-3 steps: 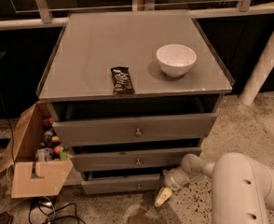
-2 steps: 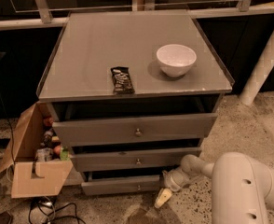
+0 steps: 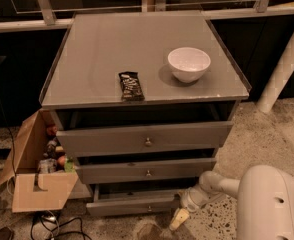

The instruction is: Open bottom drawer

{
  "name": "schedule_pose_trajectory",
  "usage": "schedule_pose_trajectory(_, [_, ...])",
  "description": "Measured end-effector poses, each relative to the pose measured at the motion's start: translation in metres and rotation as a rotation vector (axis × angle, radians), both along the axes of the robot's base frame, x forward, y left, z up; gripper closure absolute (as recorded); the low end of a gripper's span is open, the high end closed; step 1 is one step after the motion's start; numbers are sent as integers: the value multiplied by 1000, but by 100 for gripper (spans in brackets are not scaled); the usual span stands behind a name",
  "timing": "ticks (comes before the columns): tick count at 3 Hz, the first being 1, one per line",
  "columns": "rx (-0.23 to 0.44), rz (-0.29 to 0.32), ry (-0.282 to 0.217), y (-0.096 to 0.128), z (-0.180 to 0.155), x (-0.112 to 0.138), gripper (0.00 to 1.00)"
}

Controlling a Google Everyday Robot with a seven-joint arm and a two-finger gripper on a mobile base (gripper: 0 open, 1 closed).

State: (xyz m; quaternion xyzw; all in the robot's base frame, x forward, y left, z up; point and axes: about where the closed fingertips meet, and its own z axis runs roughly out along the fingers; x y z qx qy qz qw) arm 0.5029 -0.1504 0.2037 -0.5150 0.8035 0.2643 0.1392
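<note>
The gripper and bottom drawer have moved since a moment ago: the pale gripper [image 3: 180, 217] sits lower centre-right beside the slightly pulled-out, slim grey round-knobbed bottom drawer [image 3: 127, 204], its grip impossible to tell, the dark snack bar [image 3: 130, 86] lettering unreadable.

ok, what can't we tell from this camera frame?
Camera view.
Inside of the bottom drawer: shadowed under the middle drawer front.
Whether the gripper, at that drawer's right end near the floor, touches it: hidden by the wrist.
Label on the snack bar: too small.
Contents of the cardboard box: partly behind its flaps.
</note>
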Motion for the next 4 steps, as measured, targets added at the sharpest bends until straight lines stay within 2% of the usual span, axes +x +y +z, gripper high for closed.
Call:
schedule_pose_trajectory(1, [-11,2,42,-5,-5,-16,0])
schedule_pose_trajectory(2, [-11,2,42,-5,-2,-16,0])
schedule_pose_trajectory(3, [-36,-31,95,-22,-4,-46,0])
schedule_pose_trajectory(4, [-36,-31,95,-21,4,-45,0])
